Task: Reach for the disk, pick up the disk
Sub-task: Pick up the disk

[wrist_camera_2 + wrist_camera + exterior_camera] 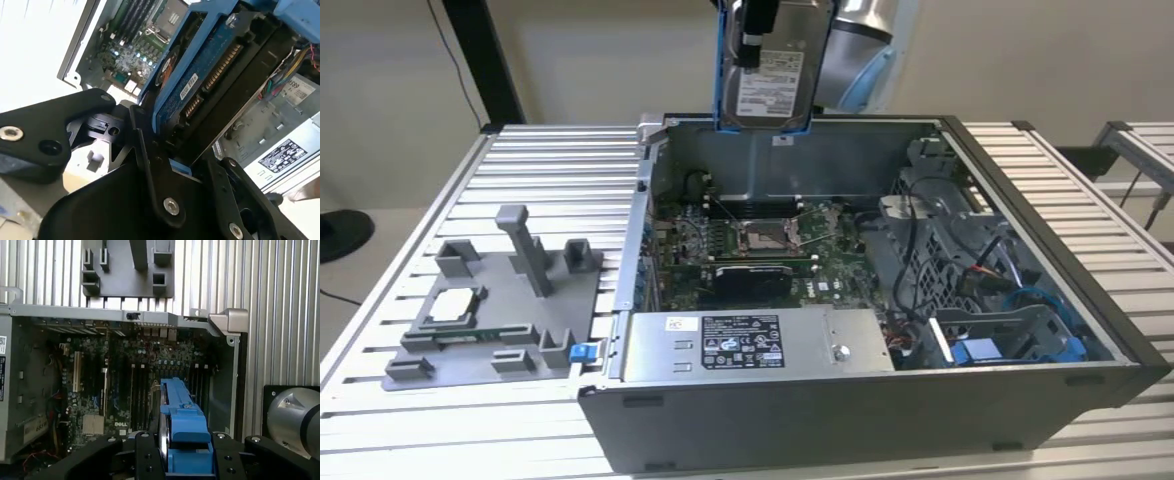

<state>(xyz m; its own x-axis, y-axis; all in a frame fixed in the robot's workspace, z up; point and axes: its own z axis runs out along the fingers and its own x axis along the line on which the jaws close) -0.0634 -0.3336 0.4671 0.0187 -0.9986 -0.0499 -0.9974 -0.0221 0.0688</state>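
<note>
Silver disk (pixel 771 85) gripped in hand (pixel 186 460), above open case (pixel 854 425).

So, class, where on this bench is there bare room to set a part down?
Bare slatted table lies behind the grey fixture, in front of it, and on the exterior view's right of the open case. Inside the case it is crowded with boards and cables. The gripper holds the disk above it.
</note>
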